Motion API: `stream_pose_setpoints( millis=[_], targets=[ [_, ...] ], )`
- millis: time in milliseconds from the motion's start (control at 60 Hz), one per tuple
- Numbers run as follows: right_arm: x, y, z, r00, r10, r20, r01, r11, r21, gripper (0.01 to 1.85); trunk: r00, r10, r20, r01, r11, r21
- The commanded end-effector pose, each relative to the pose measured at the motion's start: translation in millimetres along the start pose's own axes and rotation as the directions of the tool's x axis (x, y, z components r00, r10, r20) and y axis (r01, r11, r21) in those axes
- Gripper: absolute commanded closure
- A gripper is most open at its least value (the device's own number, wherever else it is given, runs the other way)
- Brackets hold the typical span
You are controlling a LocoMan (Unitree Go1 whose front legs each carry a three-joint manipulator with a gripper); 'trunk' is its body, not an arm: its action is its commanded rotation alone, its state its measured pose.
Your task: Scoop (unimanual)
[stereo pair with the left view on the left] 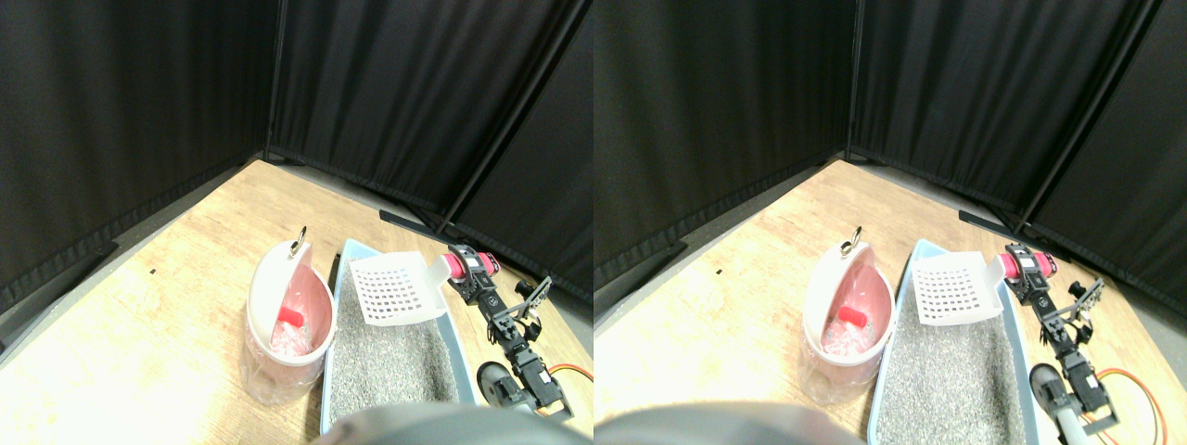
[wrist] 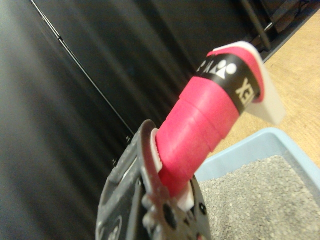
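Scoop [stereo pair with the left view on the left: 397, 289] held above the far end of the litter tray [stereo pair with the left view on the left: 345, 278], clamped by its pink handle.

Stereo pair: you hold the slotted scoop by the right gripper [stereo pair with the left view on the left: 461, 268], with the pink bin [stereo pair with the left view on the left: 287, 324] to the left; swing left too low and you may clip its rim. The red piece [stereo pair with the left view on the left: 290, 316] already lies inside the bin. Wrist view: your jaw grips the wrapped handle [wrist: 200, 130] near its end, so it could twist loose once you dig into the grey litter [wrist: 260, 200].
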Motion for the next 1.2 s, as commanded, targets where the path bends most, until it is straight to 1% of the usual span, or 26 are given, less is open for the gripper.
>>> stream_pose_setpoints(
  millis=[17, 50, 67, 133, 167, 200, 217, 250, 350, 367, 417, 450, 533, 583, 650, 800, 883, 900, 1100, 1133, 1150, 1183, 1200],
  targets=[
    [0.6, -2.9, 11.0, 0.997, -0.035, 0.063, 0.034, 0.999, 0.017, 1.81, 0.9997, -0.025, 0.007, 0.025, 0.9997, -0.004],
    [-0.2, -4.2, 10.9, 0.997, -0.038, 0.065, 0.037, 0.999, 0.016, 1.81, 0.9994, -0.033, 0.005, 0.033, 0.9995, 0.001],
    [-3.8, -9.3, 10.4, 0.996, -0.054, 0.068, 0.053, 0.998, 0.016, 1.81, 0.9993, -0.038, 0.005, 0.038, 0.9993, 0.004],
    [-8.4, -15.6, 9.4, 0.995, -0.070, 0.072, 0.068, 0.997, 0.020, 1.81, 0.9985, -0.055, 0.004, 0.055, 0.9984, 0.015],
    [-12.0, -20.2, 8.9, 0.993, -0.092, 0.069, 0.091, 0.996, 0.015, 1.81, 0.9980, -0.063, 0.003, 0.063, 0.9979, 0.018],
    [-12.8, -21.3, 8.7, 0.993, -0.095, 0.069, 0.094, 0.995, 0.014, 1.81, 0.9977, -0.068, 0.003, 0.068, 0.9975, 0.021],
    [-14.5, -23.6, 8.2, 0.993, -0.097, 0.072, 0.096, 0.995, 0.016, 1.81, 0.9972, -0.075, 0.003, 0.075, 0.9969, 0.025],
    [-18.4, -27.0, 8.2, 0.990, -0.124, 0.071, 0.123, 0.992, 0.017, 1.81, 0.9968, -0.080, 0.002, 0.080, 0.9964, 0.028],
    [-24.5, -34.4, 6.2, 0.987, -0.139, 0.082, 0.137, 0.990, 0.019, 1.81, 0.9949, -0.101, 0.000, 0.101, 0.9941, 0.040],
    [-26.9, -37.3, 5.7, 0.985, -0.155, 0.074, 0.153, 0.988, 0.025, 1.81, 0.9944, -0.105, 0.000, 0.105, 0.9935, 0.042],
    [-29.9, -40.8, 4.6, 0.983, -0.169, 0.076, 0.167, 0.986, 0.023, 1.81, 0.9934, -0.115, -0.002, 0.115, 0.9923, 0.048],
    [-31.2, -42.3, 4.0, 0.982, -0.172, 0.078, 0.171, 0.985, 0.024, 1.81, 0.9930, -0.118, -0.002, 0.118, 0.9918, 0.049],
    [-37.3, -48.8, 1.3, 0.974, -0.211, 0.078, 0.209, 0.977, 0.037, 1.81, 0.9915, -0.130, -0.006, 0.130, 0.9900, 0.056],
    [-38.5, -50.9, -0.4, 0.973, -0.214, 0.080, 0.212, 0.977, 0.038, 1.81, 0.9909, -0.135, -0.008, 0.135, 0.9891, 0.058],
    [-41.8, -53.6, -4.0, 0.968, -0.241, 0.068, 0.238, 0.970, 0.052, 1.81, 0.9903, -0.138, -0.010, 0.139, 0.9884, 0.061],
    [-44.8, -55.6, -12.4, 0.967, -0.247, 0.067, 0.242, 0.967, 0.075, 1.81, 0.9894, -0.144, -0.017, 0.145, 0.9872, 0.066],
    [-48.0, -54.7, -17.3, 0.965, -0.261, 0.039, 0.256, 0.962, 0.098, 1.81, 0.9894, -0.144, -0.017, 0.145, 0.9872, 0.066],
    [-48.0, -54.7, -17.3, 0.965, -0.261, 0.039, 0.256, 0.962, 0.098, 1.81, 0.9890, -0.147, -0.021, 0.148, 0.9868, 0.066],
    [-51.6, -52.6, -36.7, 0.971, -0.240, 0.025, 0.235, 0.964, 0.125, 1.81, 0.9887, -0.148, -0.021, 0.149, 0.9864, 0.069],
    [-52.5, -52.9, -40.3, 0.970, -0.242, 0.018, 0.238, 0.963, 0.124, 1.81, 0.9887, -0.148, -0.021, 0.149, 0.9864, 0.069],
    [-52.5, -52.9, -40.3, 0.970, -0.242, 0.018, 0.238, 0.963, 0.124, 1.81, 0.9885, -0.149, -0.025, 0.151, 0.9861, 0.070],
    [-53.2, -53.3, -42.8, 0.969, -0.247, 0.010, 0.244, 0.962, 0.123, 1.81, 0.9885, -0.149, -0.025, 0.151, 0.9861, 0.070],
    [-53.9, -53.8, -44.5, 0.968, -0.252, 0.006, 0.249, 0.960, 0.129, 1.81, 0.9882, -0.150, -0.027, 0.152, 0.9857, 0.072]
  ],
)
